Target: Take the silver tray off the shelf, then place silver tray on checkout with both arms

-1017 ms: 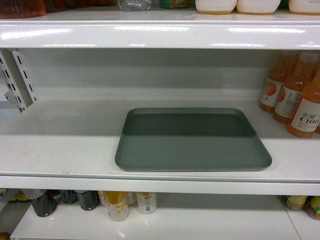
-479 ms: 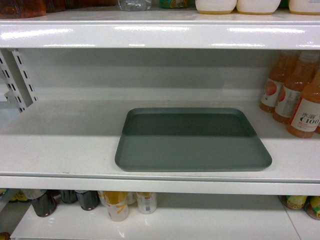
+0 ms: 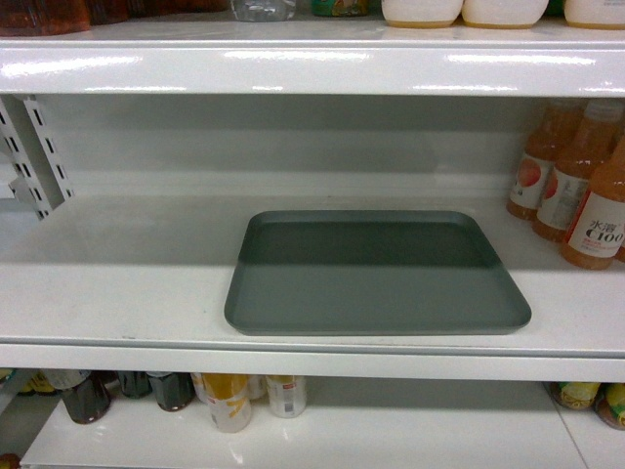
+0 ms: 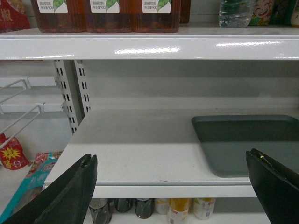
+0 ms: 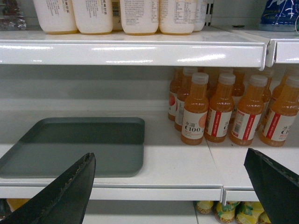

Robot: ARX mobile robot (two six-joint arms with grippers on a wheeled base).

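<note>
nothing moved; silver tray (image 3: 376, 274) flat on shelf (image 3: 117, 283); both pincers (image 4: 173, 186) (image 5: 170, 186) gape wide.

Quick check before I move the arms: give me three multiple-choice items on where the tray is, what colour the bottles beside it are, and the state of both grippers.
1. The tray lies on:
A. the middle shelf
B. the floor
C. the top board

2. The bottles right of the tray are:
A. blue
B. orange
C. black

3. The left gripper and right gripper are:
A. shut on the tray
B. shut, empty
C. open, short of the shelf

Answers: 1 A, the tray sits flat there, near the front edge. 2 B, orange with white caps. 3 C, fingers spread wide, touching nothing.
</note>
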